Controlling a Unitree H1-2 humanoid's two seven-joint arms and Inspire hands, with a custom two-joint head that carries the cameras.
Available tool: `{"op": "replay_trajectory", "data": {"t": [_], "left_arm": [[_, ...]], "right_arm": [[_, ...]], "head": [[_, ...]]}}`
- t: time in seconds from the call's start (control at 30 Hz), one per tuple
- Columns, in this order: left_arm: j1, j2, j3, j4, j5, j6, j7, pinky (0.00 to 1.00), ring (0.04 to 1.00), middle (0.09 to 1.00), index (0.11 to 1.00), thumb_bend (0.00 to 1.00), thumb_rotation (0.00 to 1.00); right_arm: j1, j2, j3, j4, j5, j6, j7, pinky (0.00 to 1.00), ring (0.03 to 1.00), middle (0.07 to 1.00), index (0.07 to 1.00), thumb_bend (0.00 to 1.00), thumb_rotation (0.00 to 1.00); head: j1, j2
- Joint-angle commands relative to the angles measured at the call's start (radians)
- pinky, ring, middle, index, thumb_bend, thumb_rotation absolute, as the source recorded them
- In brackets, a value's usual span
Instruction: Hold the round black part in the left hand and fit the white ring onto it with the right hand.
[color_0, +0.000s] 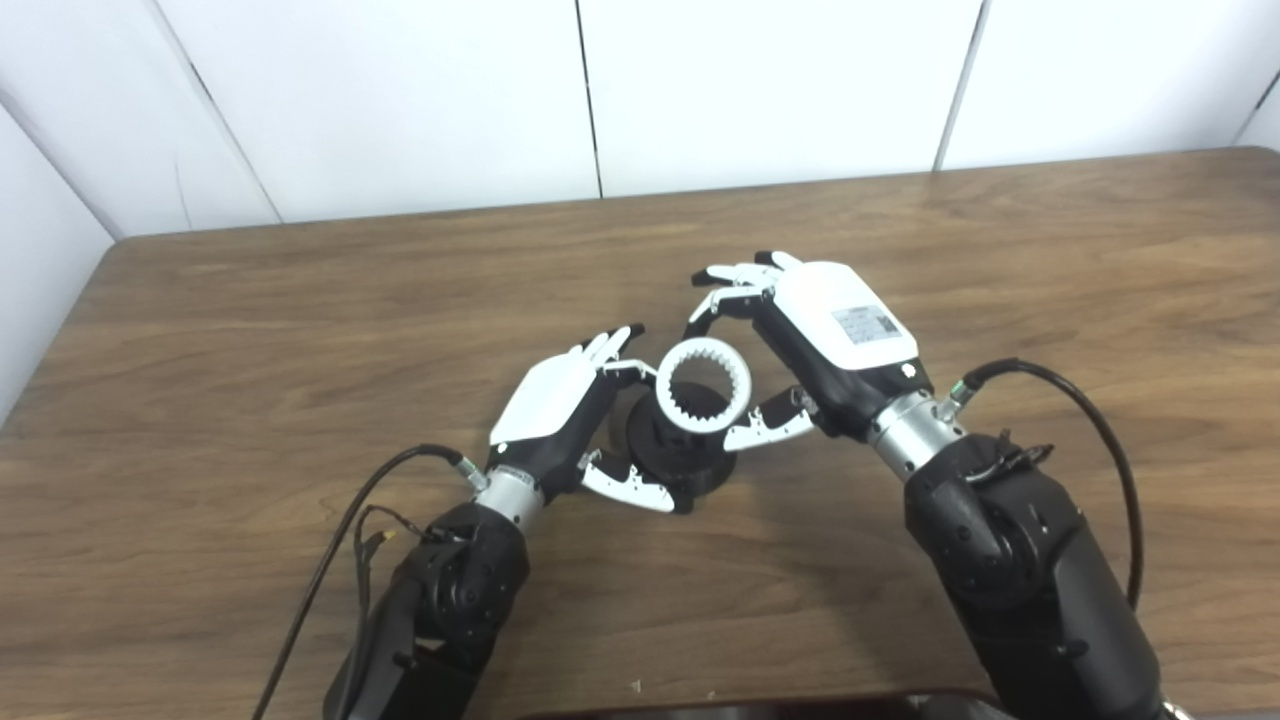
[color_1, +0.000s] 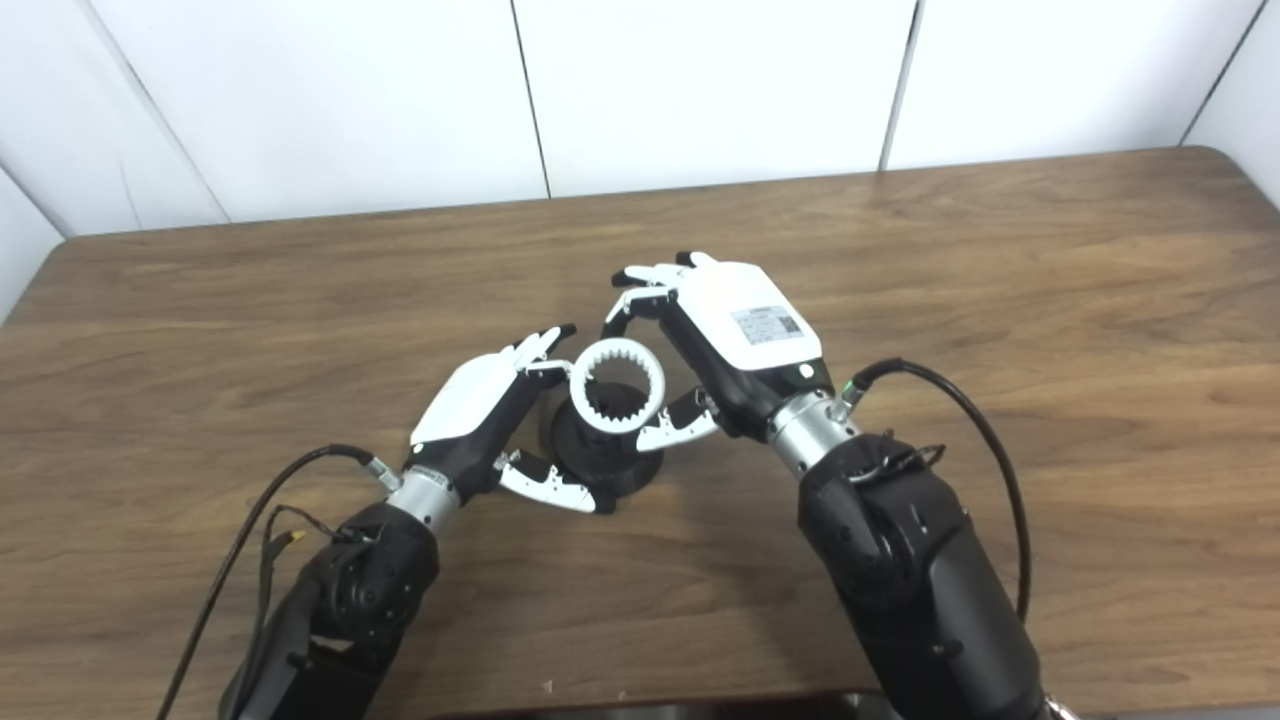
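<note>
Now white ring sits atop round black part, left hand gripping.

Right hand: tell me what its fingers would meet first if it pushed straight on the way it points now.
The right hand points away from the robot and leftward, fingers curling past the white ring. Beyond them only bare table shows, then the wall. The way looks free, though depth is hard to judge.

A lab-like test bay — bare wooden table, plain white wall panels.
</note>
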Motion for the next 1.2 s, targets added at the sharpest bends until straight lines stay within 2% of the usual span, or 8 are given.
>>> {"op": "replay_trajectory", "data": {"t": [0.0,0.17,0.63,1.17], "left_arm": [[-0.042,0.001,0.007,-0.040,0.008,0.001,0.005,1.00,1.000,1.000,0.616,0.93,0.30],[-0.041,-0.003,0.007,-0.044,0.010,0.005,0.002,1.00,1.000,1.000,0.615,0.93,0.29],[-0.040,-0.016,0.002,-0.042,0.011,0.002,0.006,1.00,1.000,1.000,0.613,0.93,0.28],[-0.032,-0.022,-0.001,-0.039,0.011,-0.008,0.011,1.00,1.000,1.000,0.607,0.94,0.26]], "right_arm": [[-0.014,0.000,-0.006,-0.032,-0.003,-0.022,-0.014,0.91,0.851,0.848,0.492,0.52,0.16],[-0.008,0.001,0.002,-0.008,-0.004,-0.033,-0.023,0.88,0.845,0.845,0.492,0.52,0.16],[-0.035,0.013,0.016,0.041,0.002,-0.039,-0.030,0.91,0.843,0.849,0.492,0.52,0.17],[-0.068,0.017,0.029,0.080,-0.001,-0.033,-0.033,0.90,0.836,0.845,0.492,0.52,0.16]], "head": [[0.000,0.002],[0.009,0.004],[0.024,0.006],[0.031,0.004]]}}
